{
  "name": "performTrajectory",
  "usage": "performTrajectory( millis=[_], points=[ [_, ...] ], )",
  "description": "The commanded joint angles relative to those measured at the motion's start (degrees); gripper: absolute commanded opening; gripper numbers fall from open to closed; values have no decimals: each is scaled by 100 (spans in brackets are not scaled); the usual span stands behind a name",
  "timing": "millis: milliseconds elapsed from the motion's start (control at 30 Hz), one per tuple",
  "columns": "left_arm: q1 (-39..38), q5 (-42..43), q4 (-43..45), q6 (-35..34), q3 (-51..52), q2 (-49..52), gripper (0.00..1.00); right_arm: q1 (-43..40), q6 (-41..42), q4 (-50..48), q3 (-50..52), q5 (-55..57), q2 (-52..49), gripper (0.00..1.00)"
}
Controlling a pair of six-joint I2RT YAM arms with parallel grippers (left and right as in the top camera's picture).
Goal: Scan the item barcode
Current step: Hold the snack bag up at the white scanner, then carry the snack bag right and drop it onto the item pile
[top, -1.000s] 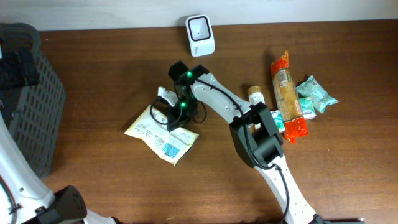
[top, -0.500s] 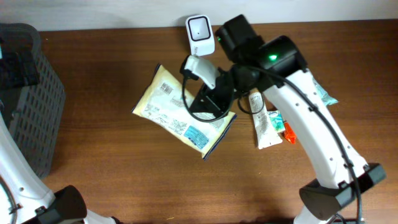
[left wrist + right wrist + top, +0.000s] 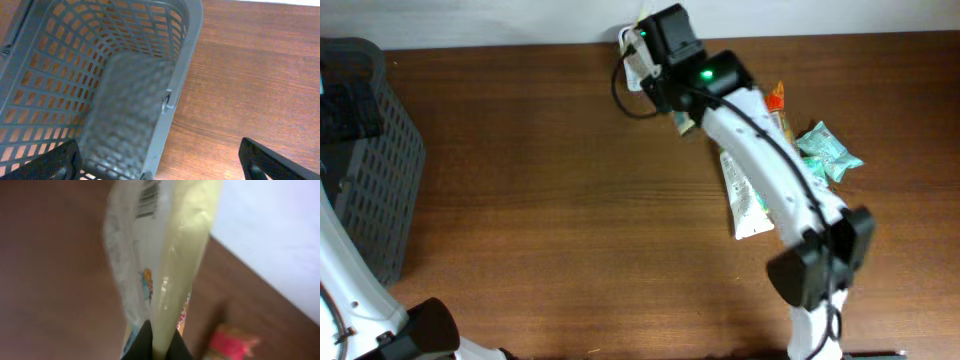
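The right hand (image 3: 152, 342) pinches the pale yellow plastic pouch (image 3: 160, 255) by the middle of one long edge, long axis running across the fingers, barcode at the far end, over the white scanner (image 3: 626, 42) at the counter's back edge.

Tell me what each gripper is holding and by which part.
The right gripper pinches the pale yellow packet by one thin edge. The left gripper is open over the basket, holding nothing.
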State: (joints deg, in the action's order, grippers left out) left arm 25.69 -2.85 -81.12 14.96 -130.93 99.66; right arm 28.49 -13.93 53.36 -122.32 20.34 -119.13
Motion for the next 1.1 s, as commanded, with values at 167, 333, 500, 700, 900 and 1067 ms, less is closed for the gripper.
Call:
performTrajectory(
  millis=[167,333,500,700,900,1067],
  points=[
    [35,26,0,-76,-11,-26,99,11,-3569,-3945,-46,3919,-1547,4],
    [35,26,0,-76,-11,-26,99,17,-5619,-6046,-46,4015,-2417,4],
    [35,26,0,-76,-11,-26,99,44,-6389,-6502,-46,3528,-2898,4],
    [35,26,0,-76,-11,-26,99,48,-6629,-6603,-46,3383,-2955,4],
    [35,24,0,-76,-11,-26,99,48,-7263,-6800,-46,3547,-2955,4],
    [35,24,0,-76,-11,-26,99,50,-8347,-7838,-46,3840,-2955,4]
  ],
)
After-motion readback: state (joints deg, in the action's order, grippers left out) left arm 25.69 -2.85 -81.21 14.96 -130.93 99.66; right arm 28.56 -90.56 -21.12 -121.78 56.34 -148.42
